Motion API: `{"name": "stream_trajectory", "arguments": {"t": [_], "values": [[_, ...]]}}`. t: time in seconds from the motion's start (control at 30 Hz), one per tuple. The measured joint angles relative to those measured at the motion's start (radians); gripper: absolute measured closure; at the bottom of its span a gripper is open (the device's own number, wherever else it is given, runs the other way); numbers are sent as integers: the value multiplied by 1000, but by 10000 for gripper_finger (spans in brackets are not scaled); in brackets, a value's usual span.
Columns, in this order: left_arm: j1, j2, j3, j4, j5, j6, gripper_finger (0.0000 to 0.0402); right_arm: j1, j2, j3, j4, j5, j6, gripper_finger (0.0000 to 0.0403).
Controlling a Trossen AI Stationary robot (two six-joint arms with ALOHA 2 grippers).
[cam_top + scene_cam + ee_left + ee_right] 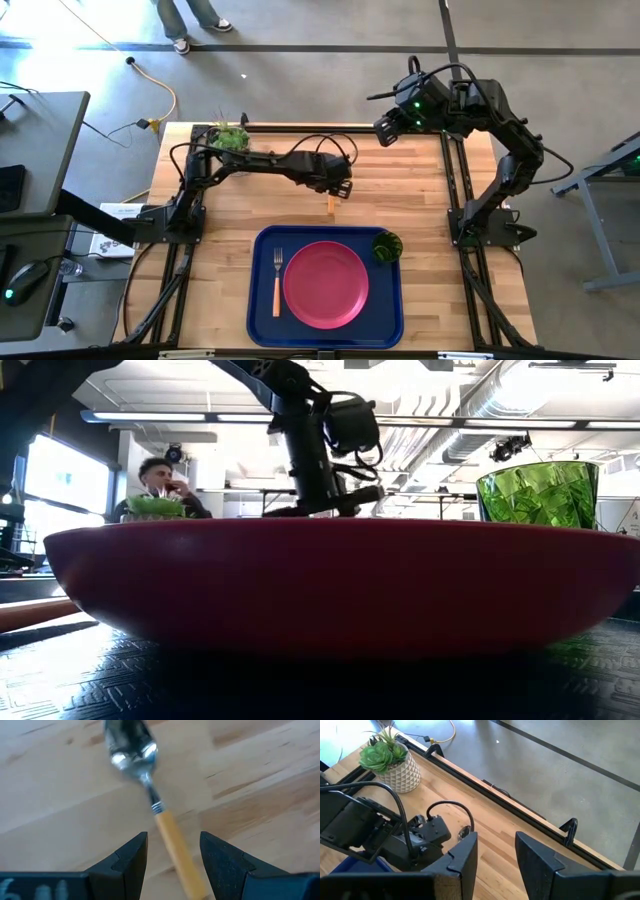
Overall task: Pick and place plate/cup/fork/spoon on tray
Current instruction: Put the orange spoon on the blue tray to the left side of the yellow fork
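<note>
The spoon, with a silver bowl and an orange-yellow handle, lies flat on the wooden table just beyond the tray's far edge; its handle end shows in the high view. My left gripper is open and low over it, one finger on each side of the handle, touching nothing that I can see. The pink-red plate, the fork and the green cup sit on the dark blue tray. My right gripper is open and empty, raised over the far right of the table.
A succulent in a pale pot stands at the table's far left corner, behind my left arm. A person sits in the room beyond the table. Bare wood lies to the left and right of the tray.
</note>
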Motion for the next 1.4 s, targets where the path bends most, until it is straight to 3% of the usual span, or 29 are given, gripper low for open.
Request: {"name": "stream_trajectory", "arguments": {"t": [0.4,1.07,1.4], "values": [[-1,80,0,53,47,-27,232,0,0,0,0,-1,-7,279],[-9,124,6,34,-5,56,234,0,0,0,0,-31,-19,279],[-13,126,3,-17,-33,104,316,0,0,0,0,-31,-19,279]]}}
